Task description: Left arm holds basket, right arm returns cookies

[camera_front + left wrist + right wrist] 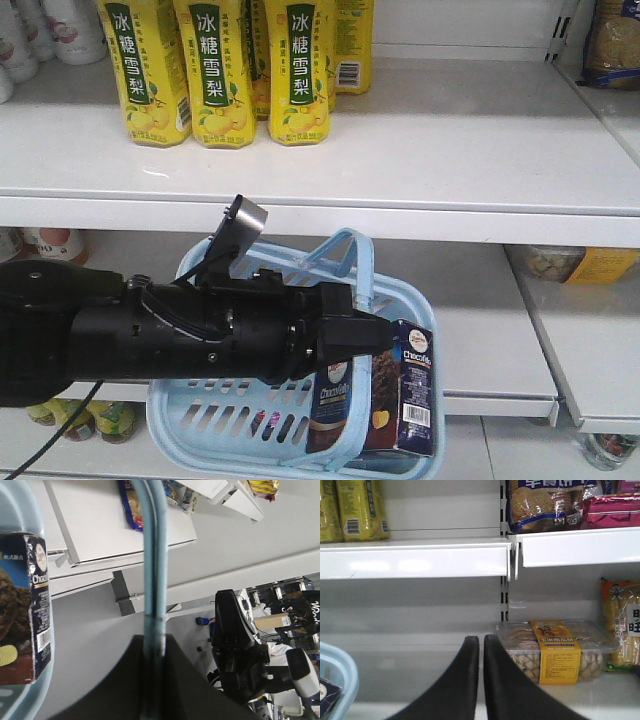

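Observation:
The light blue basket (200, 425) hangs in front of the lower shelf. My left gripper (362, 336) is shut on one of its hoop handles (154, 565); in the left wrist view the handle runs straight up between the jaws of the left gripper (154, 642). The navy cookies box (405, 390) stands upright in the basket's right end, and it shows at the left edge of the left wrist view as the cookies (27, 615). My right gripper (481, 640) is shut on nothing, facing a lower shelf to the right of the basket's corner (342, 672).
Yellow green-labelled bottles (220, 70) stand on the upper white shelf (450, 150). A clear snack tub with a yellow label (555, 650) sits just right of my right gripper, with snack bags (620, 625) beyond it. More packets (545, 502) fill the shelf above.

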`<state>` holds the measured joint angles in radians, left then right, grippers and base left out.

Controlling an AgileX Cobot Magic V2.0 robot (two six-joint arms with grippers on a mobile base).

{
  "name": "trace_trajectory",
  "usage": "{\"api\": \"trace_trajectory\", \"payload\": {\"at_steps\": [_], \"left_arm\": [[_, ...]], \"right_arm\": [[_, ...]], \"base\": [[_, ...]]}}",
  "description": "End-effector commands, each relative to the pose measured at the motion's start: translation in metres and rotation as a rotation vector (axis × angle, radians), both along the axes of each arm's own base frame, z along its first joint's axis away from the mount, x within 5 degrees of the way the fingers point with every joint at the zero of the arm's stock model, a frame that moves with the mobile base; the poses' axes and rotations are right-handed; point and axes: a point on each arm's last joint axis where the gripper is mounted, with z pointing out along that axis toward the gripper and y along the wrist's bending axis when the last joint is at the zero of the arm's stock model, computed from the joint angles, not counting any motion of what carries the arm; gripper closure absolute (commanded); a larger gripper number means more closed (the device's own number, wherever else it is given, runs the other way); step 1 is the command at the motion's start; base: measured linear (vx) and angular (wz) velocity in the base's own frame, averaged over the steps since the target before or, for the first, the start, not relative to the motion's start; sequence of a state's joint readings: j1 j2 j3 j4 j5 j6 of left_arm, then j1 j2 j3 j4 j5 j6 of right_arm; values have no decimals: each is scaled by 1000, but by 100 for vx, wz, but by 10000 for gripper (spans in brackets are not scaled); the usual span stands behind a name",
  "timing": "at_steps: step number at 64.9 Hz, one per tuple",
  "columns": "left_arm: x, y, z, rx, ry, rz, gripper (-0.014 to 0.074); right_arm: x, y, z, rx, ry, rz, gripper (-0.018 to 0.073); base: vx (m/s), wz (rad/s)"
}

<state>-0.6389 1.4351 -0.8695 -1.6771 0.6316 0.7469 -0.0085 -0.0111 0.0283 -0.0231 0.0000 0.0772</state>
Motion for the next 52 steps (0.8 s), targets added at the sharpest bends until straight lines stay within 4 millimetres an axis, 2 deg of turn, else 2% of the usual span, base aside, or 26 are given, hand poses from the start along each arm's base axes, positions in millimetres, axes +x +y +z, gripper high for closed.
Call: {"api": "trace_trajectory", "payload": {"at_steps": [1, 6, 10, 16, 20, 29, 40, 52], "left_arm": [[-2, 2, 27, -112, -24, 28, 602], [-2, 2, 27, -112, -24, 28, 602], [-2, 2, 27, -112, -24, 28, 602], [-2, 2, 27, -112, -24, 28, 602], [-2, 2, 27, -112, -24, 28, 602], [-2, 2, 27, -112, -24, 28, 602], [-2, 2, 27, -112, -24, 28, 602], [-2, 2, 27, -112, -24, 28, 602]], "right_arm": [[-3, 0, 14, 3, -109, 1, 570], [-4, 0, 27, -18, -133, -2, 570], [-5, 0, 44, -25, -147, -3, 570], [0, 0, 69, -11, -86, -3, 570], [9, 0, 88, -8, -19, -4, 570], [35, -1, 110, -7, 102, -4, 570], [61, -1, 105, -7, 194, -3, 570], [76, -1, 97, -5, 251, -3, 568]], "base": [[0, 0], [0, 0], [0, 0], [0, 0], [0, 0], [0, 0], [0, 0], [0, 0]]}}
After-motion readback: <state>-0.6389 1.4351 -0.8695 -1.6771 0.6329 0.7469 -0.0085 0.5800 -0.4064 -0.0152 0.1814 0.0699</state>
